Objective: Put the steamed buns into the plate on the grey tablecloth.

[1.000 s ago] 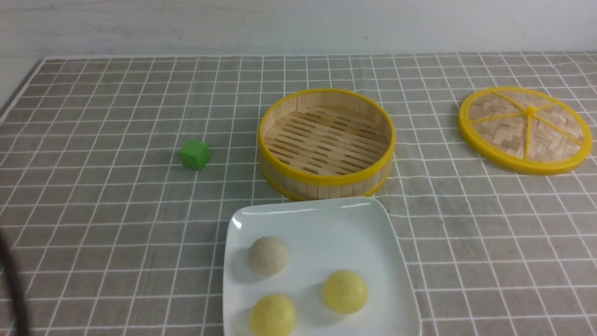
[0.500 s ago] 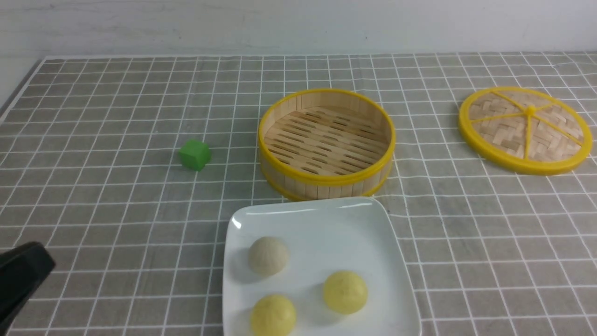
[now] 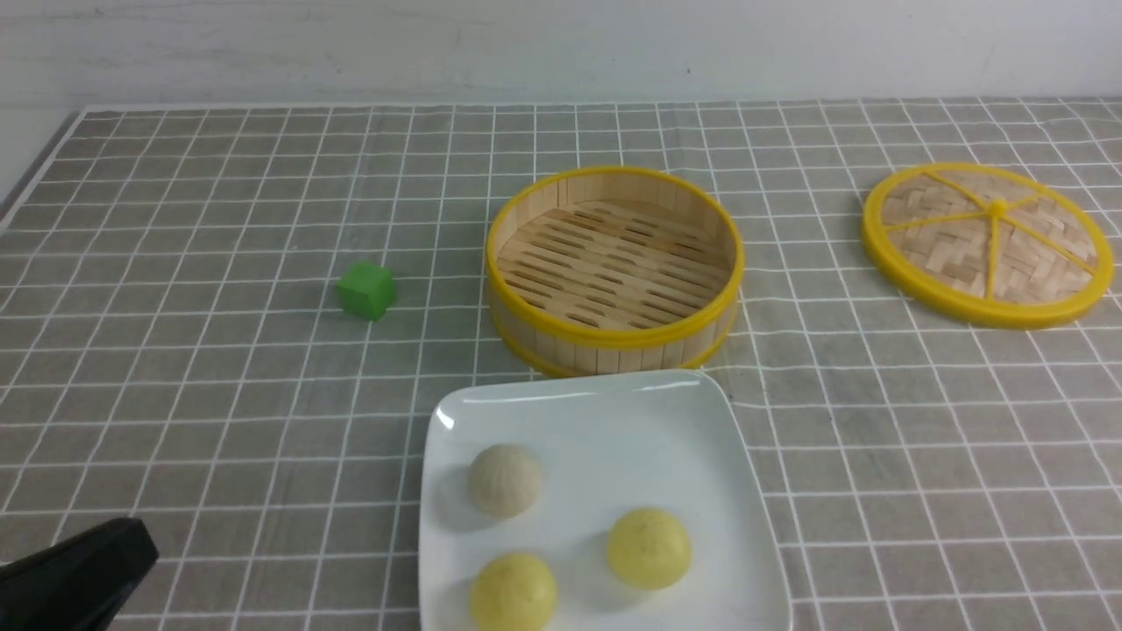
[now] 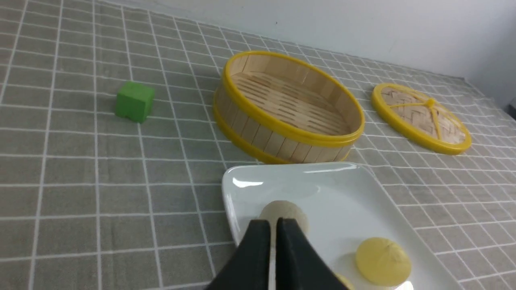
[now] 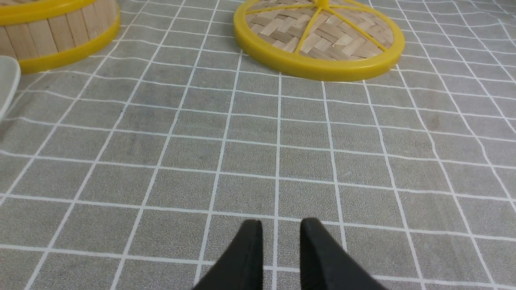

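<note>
The left gripper (image 4: 273,225) hangs with its 2 black jaws almost together, only a thin slit between them, and nothing is held. In the left wrist view its tips point toward the off-white bun (image 4: 284,213); in the front view the gripper (image 3: 131,539) sits low at the near left corner, well apart from the plate (image 3: 605,412). The right gripper (image 5: 281,227) hovers over bare grey tablecloth (image 5: 306,161), jaws parted by a narrow gap and empty.

The white square plate lies on the grey tablecloth (image 3: 219,394) at the near middle, just in front of the bamboo steamer (image 3: 614,267). It holds all 3 steamed buns: the off-white bun (image 3: 503,479) toward its left, 1 pale yellow bun (image 3: 649,548) on the right, and another pale yellow bun (image 3: 513,593) at the near edge. None of the buns touch each other.

The round steamer shows only its slatted floor. Its woven lid (image 3: 988,244) lies flat on the cloth far to the right. A green cube (image 3: 366,290) sits on the cloth left of the steamer.
</note>
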### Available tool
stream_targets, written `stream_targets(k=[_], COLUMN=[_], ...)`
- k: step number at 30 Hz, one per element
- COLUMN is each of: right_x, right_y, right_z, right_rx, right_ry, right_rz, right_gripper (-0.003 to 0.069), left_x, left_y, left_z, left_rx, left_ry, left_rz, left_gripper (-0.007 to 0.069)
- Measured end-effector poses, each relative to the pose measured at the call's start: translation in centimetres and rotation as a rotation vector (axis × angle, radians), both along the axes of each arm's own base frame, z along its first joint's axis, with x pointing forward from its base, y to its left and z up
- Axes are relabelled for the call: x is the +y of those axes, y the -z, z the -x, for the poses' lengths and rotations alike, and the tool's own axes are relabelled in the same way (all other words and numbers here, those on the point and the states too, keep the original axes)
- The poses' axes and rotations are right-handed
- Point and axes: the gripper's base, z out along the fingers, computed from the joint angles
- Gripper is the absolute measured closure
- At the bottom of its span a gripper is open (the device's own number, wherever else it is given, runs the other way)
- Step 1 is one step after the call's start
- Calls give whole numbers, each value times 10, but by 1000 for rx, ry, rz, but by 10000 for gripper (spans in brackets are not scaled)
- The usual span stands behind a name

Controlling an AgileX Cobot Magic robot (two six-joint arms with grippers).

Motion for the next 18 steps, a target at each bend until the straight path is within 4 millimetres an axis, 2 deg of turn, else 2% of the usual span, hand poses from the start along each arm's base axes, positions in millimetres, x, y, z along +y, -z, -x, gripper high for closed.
stream_targets(k=[6,11,18], right_x=[0,0,0], right_y=[0,0,0], right_z=[0,0,0], right_rx=[0,0,0], right_ry=[0,0,0], right_rz=[0,0,1], right_gripper=[487,481,467], left_x=[2,5,17], left_y=[16,30,62], left_z=[2,3,1], left_rx=[24,7,86], left_ry=[-13,-90,-356], left_rz=[-84,-161,-213], left_gripper=[571,569,559])
